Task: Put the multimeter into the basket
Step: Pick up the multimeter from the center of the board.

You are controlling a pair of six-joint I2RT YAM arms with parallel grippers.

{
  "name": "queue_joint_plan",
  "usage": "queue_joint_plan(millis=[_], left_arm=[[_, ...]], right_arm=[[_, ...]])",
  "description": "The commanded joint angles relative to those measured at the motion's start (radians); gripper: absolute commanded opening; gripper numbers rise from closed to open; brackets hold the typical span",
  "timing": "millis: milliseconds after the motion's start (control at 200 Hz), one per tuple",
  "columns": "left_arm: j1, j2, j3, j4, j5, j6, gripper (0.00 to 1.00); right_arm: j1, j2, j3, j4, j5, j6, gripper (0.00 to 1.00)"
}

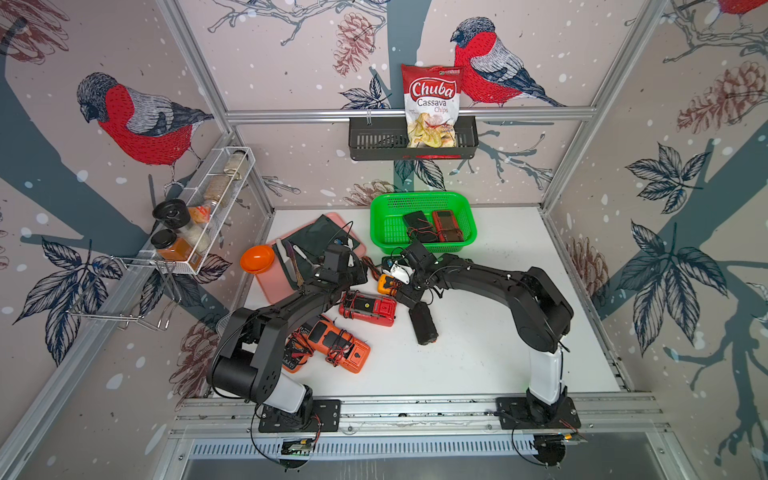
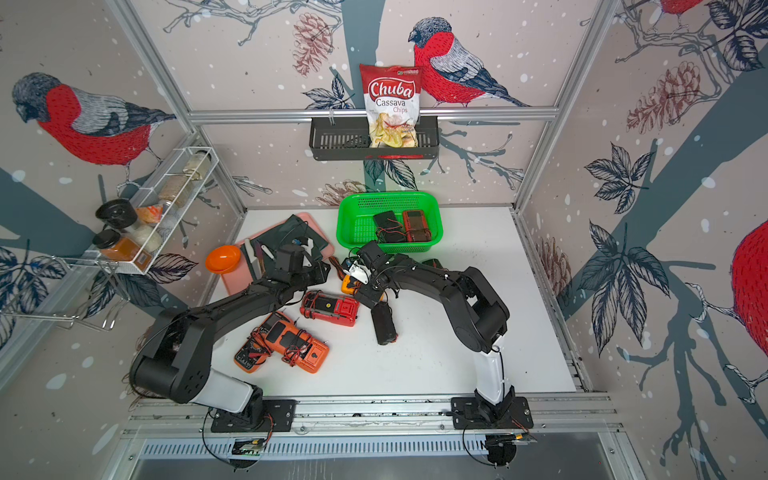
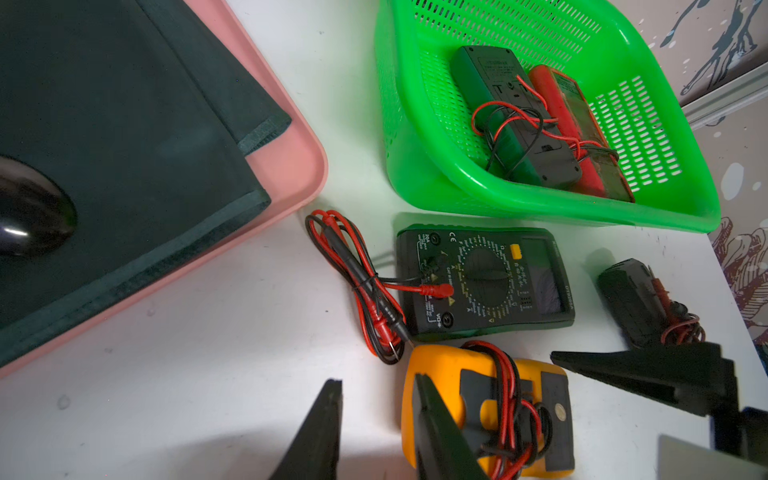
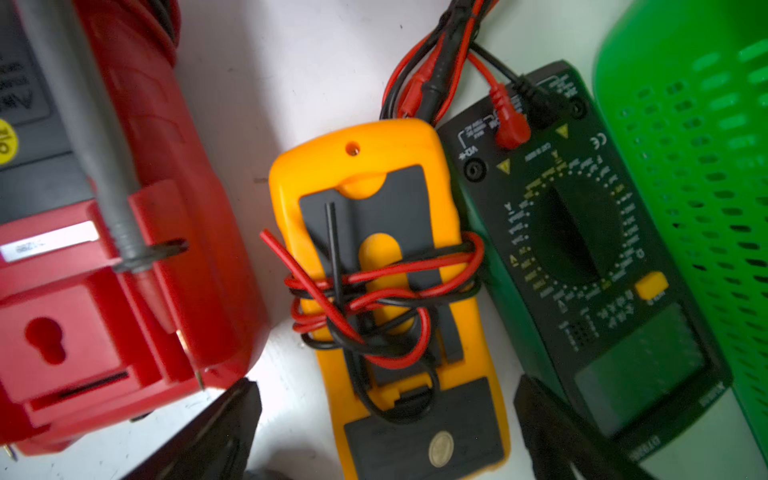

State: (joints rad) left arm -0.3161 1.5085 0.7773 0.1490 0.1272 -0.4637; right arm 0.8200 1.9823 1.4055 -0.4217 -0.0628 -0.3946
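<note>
The multimeter (image 4: 390, 291) in hand, by my judgement, was the yellow one. It lay face down on the desk (image 1: 478, 353) with its red and black leads wound round its middle. It sat between a red multimeter (image 4: 104, 249) and a dark green multimeter (image 4: 582, 249), touching or nearly touching the green one. The basket (image 1: 384, 228) stood just past that green one.

The right pincer (image 4: 386, 380) hung directly above it, spread wide and holding nothing, one finger off each long side. The yellow body's long axis ran straight out from the wrist and roughly along the basket's near wall. Closing would therefore squeeze it across its narrow width.

The left pincer (image 3: 376, 378) stood a little open and empty, with bare desk between its fingers. One finger appeared in front of the yellow casing's end; I could not tell whether it touched. Both arms were close, but the right was the one squarely placed.

Counted:
- One basket, with two multimeters already inside: a dark one (image 1: 417, 224) and a red-brown one (image 1: 446, 224).
- On the desk besides the yellow, red and green: two orange ones (image 1: 345, 349) (image 2: 249, 359) and a black one (image 1: 423, 322).
- In the left wrist view, a further dark one (image 3: 636, 299), seemingly separate.
- Two pincers.
</note>
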Motion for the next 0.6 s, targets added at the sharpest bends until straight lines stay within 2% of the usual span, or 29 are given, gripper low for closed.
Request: queue_joint_plan(millis=[0,365,595], left_arm=[[0.002,-0.006,-0.003,0.005,-0.008,0.008,0.33],[0.007,-0.011,-0.011,0.006,-0.011,0.006,0.33],[0.011,-0.009,-0.014,0.006,-0.011,0.007,0.33]], right_arm=[[-0.004,0.022,0.02,-0.024,-0.009,-0.037,1.0],[-0.015,0.132,0.168,-0.106,-0.042,-0.078,1.0],[0.003,0.165,0.173,-0.133,-0.064,-0.069,1.0]])
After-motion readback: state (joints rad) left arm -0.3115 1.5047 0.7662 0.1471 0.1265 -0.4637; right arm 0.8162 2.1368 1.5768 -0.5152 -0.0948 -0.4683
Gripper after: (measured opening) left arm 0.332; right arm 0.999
